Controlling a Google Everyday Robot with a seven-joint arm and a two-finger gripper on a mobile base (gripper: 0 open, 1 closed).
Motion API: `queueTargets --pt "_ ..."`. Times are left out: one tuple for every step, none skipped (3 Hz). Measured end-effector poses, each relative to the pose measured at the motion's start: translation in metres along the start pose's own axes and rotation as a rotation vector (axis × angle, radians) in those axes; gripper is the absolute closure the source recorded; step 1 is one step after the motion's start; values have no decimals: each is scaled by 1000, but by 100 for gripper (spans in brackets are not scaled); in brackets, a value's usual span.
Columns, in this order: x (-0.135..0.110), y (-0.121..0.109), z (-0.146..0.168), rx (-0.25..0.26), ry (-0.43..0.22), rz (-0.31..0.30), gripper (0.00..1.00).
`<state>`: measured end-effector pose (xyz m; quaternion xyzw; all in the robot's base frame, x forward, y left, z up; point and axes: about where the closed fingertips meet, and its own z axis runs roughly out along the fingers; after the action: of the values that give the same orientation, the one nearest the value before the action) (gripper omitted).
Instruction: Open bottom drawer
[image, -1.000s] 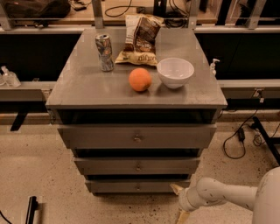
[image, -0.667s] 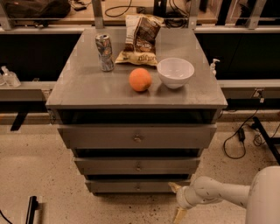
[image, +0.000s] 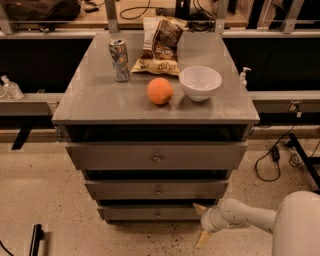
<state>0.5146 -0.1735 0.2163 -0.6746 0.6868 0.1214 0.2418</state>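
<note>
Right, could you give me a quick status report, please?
Claw open, low, at right end of bottom drawer. Knob not gripped. Nothing blocking it.

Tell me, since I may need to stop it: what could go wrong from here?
The gripper, open, sits low by the right end of the bottom drawer, well off its centre knob; it may miss the knob or catch the drawer's corner.
A jolt to the cabinet could roll the orange or tip the can on top.

Narrow grey bottom drawer (image: 131, 213), hand (image: 201, 224) just beside its front
</note>
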Motion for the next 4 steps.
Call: queueTargets --pt "8 -15 8 25 2 17 0" --pt "14 -26 21 47 3 30 0" --pt "20 -34 32 62 12 46 0" --pt "26 -37 41 67 19 66 16"
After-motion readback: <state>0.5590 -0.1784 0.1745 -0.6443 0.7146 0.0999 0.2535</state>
